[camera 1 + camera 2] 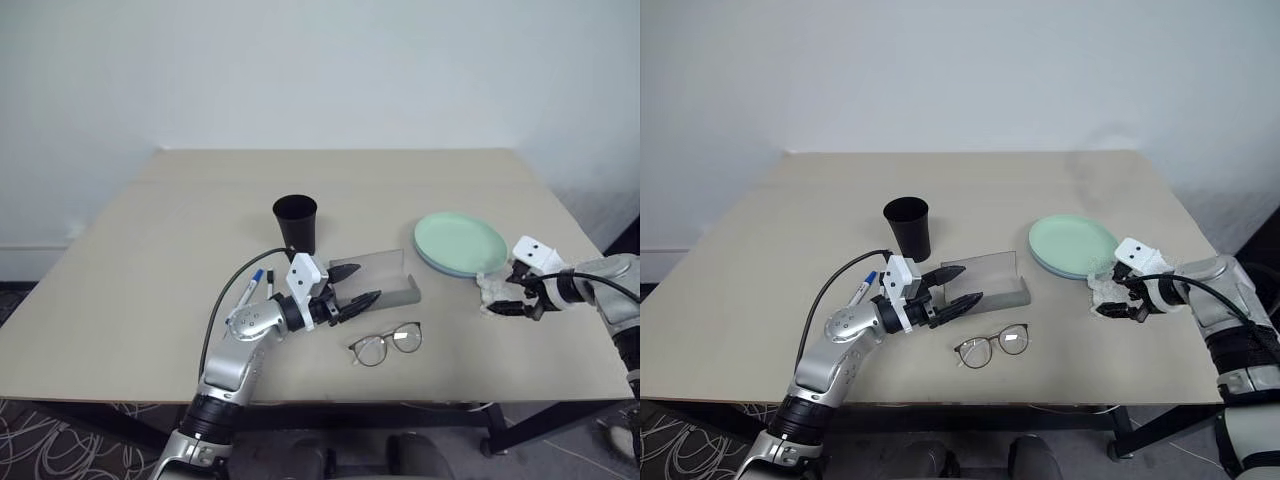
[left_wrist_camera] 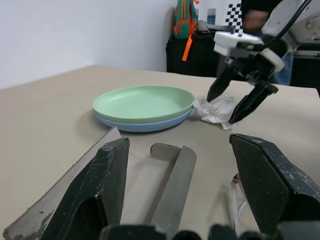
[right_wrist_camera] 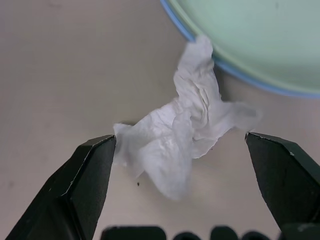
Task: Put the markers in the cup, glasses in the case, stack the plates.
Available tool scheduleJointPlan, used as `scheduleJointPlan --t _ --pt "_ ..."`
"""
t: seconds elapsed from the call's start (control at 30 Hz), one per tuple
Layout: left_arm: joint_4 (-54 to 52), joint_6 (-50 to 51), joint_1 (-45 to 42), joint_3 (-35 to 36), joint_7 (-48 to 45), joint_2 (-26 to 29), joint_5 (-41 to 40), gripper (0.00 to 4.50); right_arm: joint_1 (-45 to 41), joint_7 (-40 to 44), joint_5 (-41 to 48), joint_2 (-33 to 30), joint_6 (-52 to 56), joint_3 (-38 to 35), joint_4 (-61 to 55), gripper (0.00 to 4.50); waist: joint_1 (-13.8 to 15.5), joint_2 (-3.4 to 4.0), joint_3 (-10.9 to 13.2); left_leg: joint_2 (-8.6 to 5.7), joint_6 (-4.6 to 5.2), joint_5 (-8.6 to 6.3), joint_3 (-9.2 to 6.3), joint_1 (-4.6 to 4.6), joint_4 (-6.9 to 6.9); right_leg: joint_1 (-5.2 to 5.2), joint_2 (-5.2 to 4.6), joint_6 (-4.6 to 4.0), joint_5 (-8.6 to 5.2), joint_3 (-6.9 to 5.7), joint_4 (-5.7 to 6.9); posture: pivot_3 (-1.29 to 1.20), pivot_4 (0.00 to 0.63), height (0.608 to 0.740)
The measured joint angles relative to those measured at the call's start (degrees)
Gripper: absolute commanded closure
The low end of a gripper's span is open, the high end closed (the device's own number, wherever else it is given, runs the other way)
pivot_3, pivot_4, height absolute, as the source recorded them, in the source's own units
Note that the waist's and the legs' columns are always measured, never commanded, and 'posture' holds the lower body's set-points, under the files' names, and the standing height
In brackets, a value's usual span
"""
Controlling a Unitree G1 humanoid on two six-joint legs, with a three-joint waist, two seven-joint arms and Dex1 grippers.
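While plates (image 1: 460, 243) already sit stacked, mint on blue, right of centre on tabletop (image 1: 150, 250), next job likely glasses (image 1: 386, 343) into open case (image 1: 385, 280), centre frame

Left gripper (image 1: 358, 285): jaws wide, empty, over case; approach glasses low by frame

Right gripper (image 3: 187, 150): jaws wide, empty, astride tissue (image 3: 180, 142) beside plates; keep clear

Cup (image 1: 295, 223) upright behind case; markers (image 1: 258, 284) left of it
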Motion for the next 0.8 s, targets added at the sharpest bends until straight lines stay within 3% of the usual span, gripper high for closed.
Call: scheduleJointPlan --t 0.13,0.47,0.8 --pt "0.1 0.0 0.0 0.0 0.0 0.0 0.1 1.11 -0.8 -1.2 0.0 0.9 0.4 0.0 2.1 0.93 0.0 0.01 0.0 0.0 0.0 0.0 -0.01 0.0 0.0 0.0 0.0 0.0 0.0 0.0 0.0 0.0 0.0 0.74" --pt "0.1 0.0 0.0 0.0 0.0 0.0 0.3 1.11 -1.0 0.3 0.5 -0.8 1.2 -0.1 0.8 4.46 0.0 0.01 0.0 -0.01 0.01 0.0 -0.01 0.0 0.0 0.0 0.0 0.01 0.01 0.0 0.0 0.0 0.0 0.74" --pt "0.1 -0.1 0.0 0.0 0.0 0.1 0.3 1.11 -4.0 -3.0 -2.7 -5.6 -2.1 -0.2 1.9 4.46 -0.2 0.06 0.0 0.02 0.0 0.0 0.08 0.01 0.0 -0.02 0.0 0.01 0.0 0.02 0.01 0.0 0.0 0.74"
